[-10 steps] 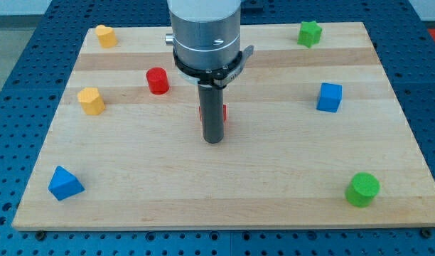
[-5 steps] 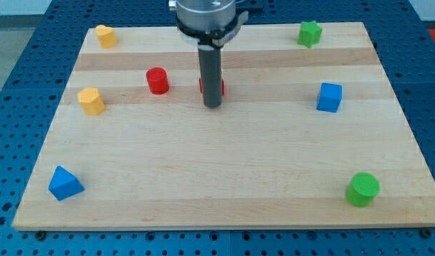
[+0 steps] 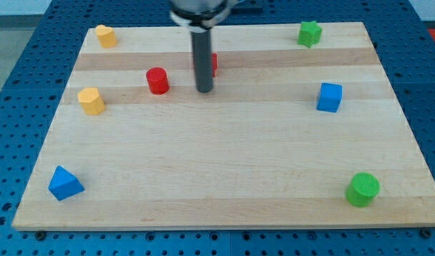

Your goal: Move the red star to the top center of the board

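Note:
The red star (image 3: 213, 64) is mostly hidden behind my rod; only a red sliver shows at the rod's right side, in the upper middle of the wooden board (image 3: 224, 171). My tip (image 3: 204, 90) rests on the board just below the star, toward the view's bottom. A red cylinder (image 3: 158, 80) stands to the left of my tip, apart from it.
A yellow block (image 3: 105, 35) sits at top left and another yellow block (image 3: 92, 101) at the left edge. A blue triangle (image 3: 65, 183) lies at bottom left. A green star (image 3: 310, 33) is at top right, a blue cube (image 3: 330, 97) at right, a green cylinder (image 3: 362, 189) at bottom right.
My rod has moved toward the view's top and slightly left, and the red star has been pushed up the board ahead of it. The other blocks have not moved.

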You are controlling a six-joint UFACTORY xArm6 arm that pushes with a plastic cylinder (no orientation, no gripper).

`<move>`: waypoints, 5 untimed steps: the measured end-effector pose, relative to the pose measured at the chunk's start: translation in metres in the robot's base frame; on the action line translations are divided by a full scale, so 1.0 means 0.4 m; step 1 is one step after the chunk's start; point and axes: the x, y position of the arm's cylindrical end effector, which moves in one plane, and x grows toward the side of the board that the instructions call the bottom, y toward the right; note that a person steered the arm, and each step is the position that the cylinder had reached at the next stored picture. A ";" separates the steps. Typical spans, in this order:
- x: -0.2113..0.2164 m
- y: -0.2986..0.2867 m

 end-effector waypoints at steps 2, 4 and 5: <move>-0.152 0.008; -0.080 0.021; -0.076 0.089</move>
